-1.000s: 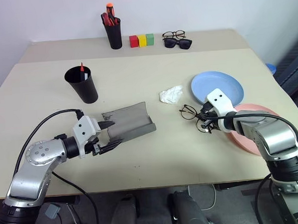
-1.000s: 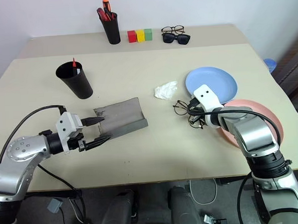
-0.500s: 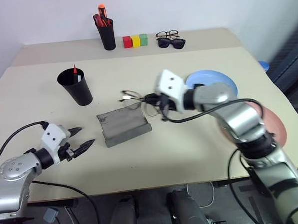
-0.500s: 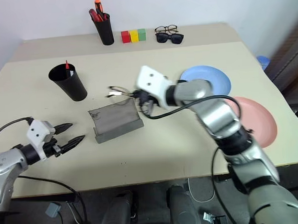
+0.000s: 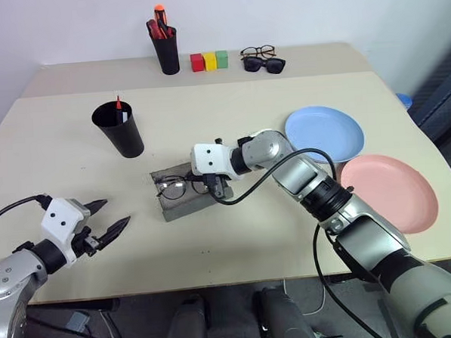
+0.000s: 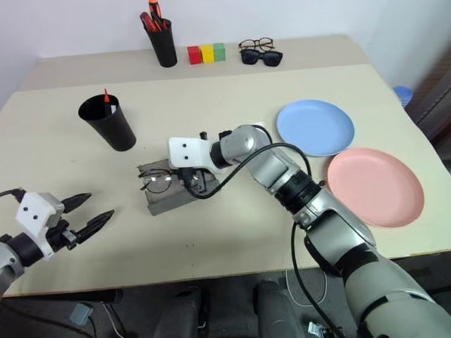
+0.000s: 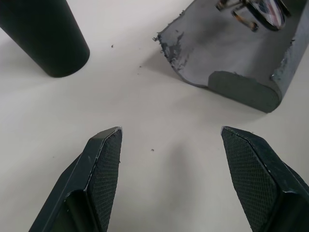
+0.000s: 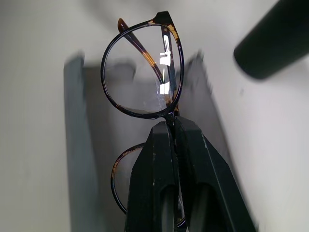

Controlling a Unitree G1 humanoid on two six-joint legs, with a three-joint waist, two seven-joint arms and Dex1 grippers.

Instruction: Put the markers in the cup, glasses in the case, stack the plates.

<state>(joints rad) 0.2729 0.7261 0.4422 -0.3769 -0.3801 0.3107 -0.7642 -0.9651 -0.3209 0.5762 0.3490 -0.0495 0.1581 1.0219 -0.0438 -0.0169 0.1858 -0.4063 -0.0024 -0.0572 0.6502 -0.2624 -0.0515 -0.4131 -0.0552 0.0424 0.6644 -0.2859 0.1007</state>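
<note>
Left gripper (image 5: 109,223) idle over the counter (image 5: 237,244), jaws spread, clear of the case (image 5: 191,202). Right gripper (image 5: 213,186) jaws pinching the glasses (image 5: 173,188) at the bridge, over the open case. Lower them flat into the trough before letting go.

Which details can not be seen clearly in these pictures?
- Head views: the cup wall hides the markers, except a red tip.
- Right wrist view: the black fingers cover the bridge and one lens of the glasses.
- Left wrist view: the picture edge cuts off the case.
</note>
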